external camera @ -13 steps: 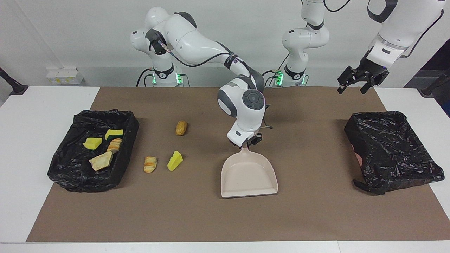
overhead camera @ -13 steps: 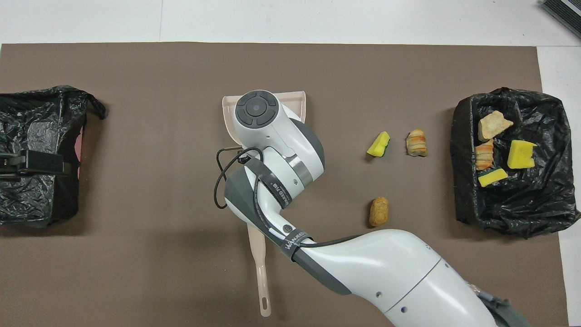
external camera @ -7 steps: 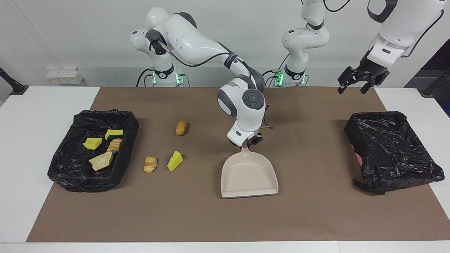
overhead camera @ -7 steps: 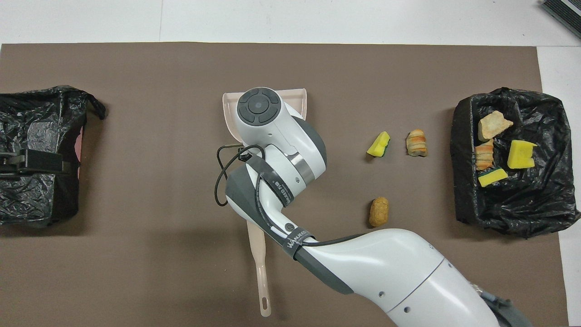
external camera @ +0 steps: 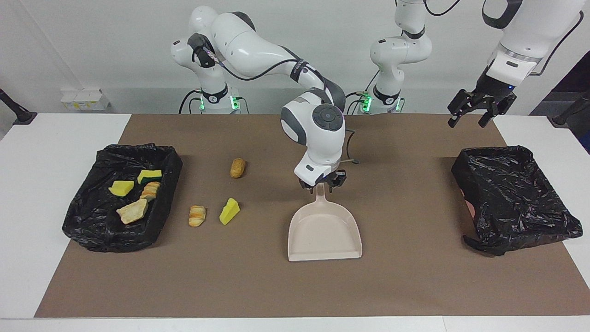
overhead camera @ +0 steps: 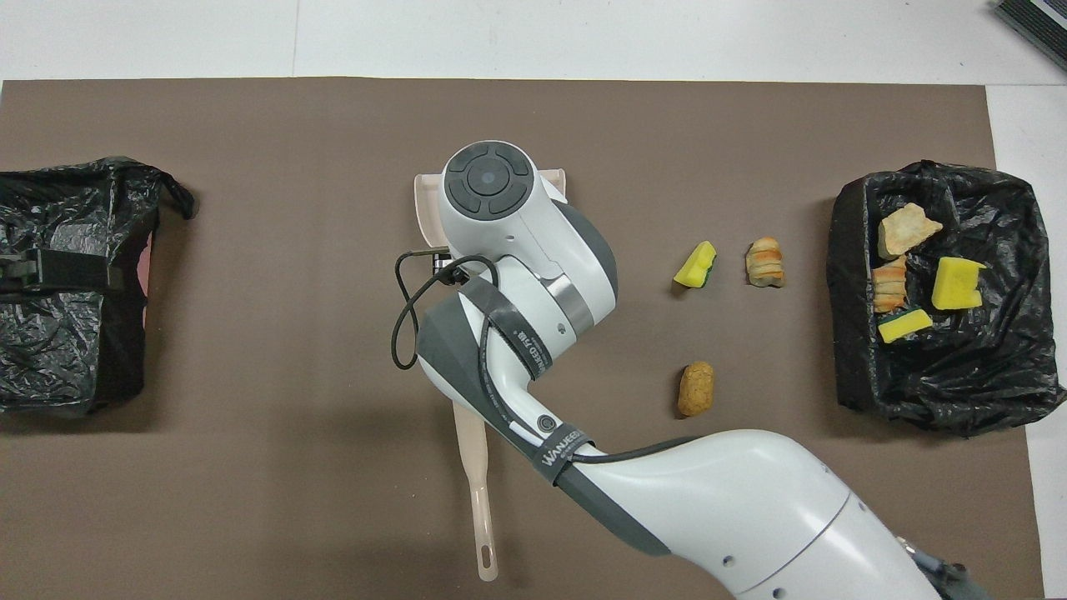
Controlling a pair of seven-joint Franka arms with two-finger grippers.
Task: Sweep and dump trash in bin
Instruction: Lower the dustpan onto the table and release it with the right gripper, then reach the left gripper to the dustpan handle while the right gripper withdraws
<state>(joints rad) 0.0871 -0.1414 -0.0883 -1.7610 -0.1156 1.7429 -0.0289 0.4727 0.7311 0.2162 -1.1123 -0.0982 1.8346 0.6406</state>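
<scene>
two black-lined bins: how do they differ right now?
The bin at the right arm's end holds four scraps; the bin at the left arm's end shows none. Three scraps lie on the mat beside the first and none beside the second. The left gripper hangs near the second; no gripper is near the first. Both have crinkled black liners.

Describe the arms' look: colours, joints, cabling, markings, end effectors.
Both arms are glossy white with dark grey joint bands. The right arm has a round grey cap with concentric rings at its wrist, a black cable looped outside, and white lettering on a grey band. Right gripper and left gripper are black.
</scene>
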